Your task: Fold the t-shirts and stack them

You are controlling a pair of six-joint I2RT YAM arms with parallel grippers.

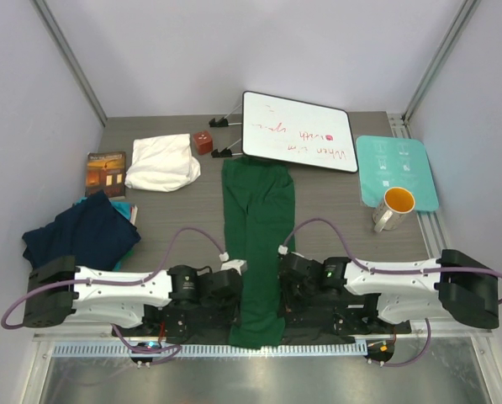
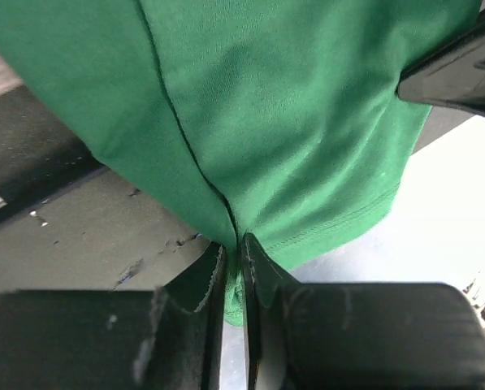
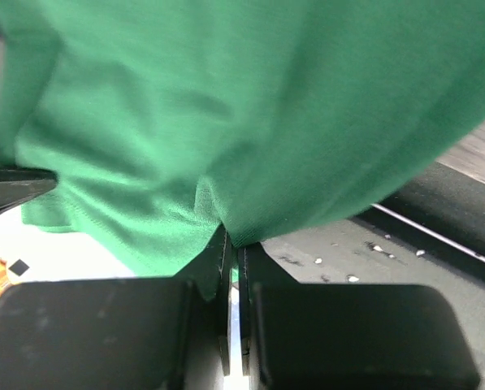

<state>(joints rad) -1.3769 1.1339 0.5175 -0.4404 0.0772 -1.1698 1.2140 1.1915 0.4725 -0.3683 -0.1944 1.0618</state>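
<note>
The dark green t-shirt [image 1: 257, 220] lies as a long narrow strip down the middle of the table, its near end hanging over the front edge. My left gripper [image 1: 239, 282] is shut on its left edge, green cloth [image 2: 274, 122] pinched between the fingers [image 2: 258, 264]. My right gripper [image 1: 279, 282] is shut on its right edge, with the cloth [image 3: 242, 114] bunched at the fingertips [image 3: 219, 252]. The navy blue t-shirt [image 1: 81, 232] lies crumpled at the left. The cream-white t-shirt [image 1: 162, 162] sits folded at the back left.
A whiteboard [image 1: 299, 132] with red writing lies at the back, just beyond the green shirt. A teal board [image 1: 398, 164] and a mug [image 1: 393, 209] are at the right. A small brown book [image 1: 106, 172] and a red cube [image 1: 203, 141] sit near the cream shirt.
</note>
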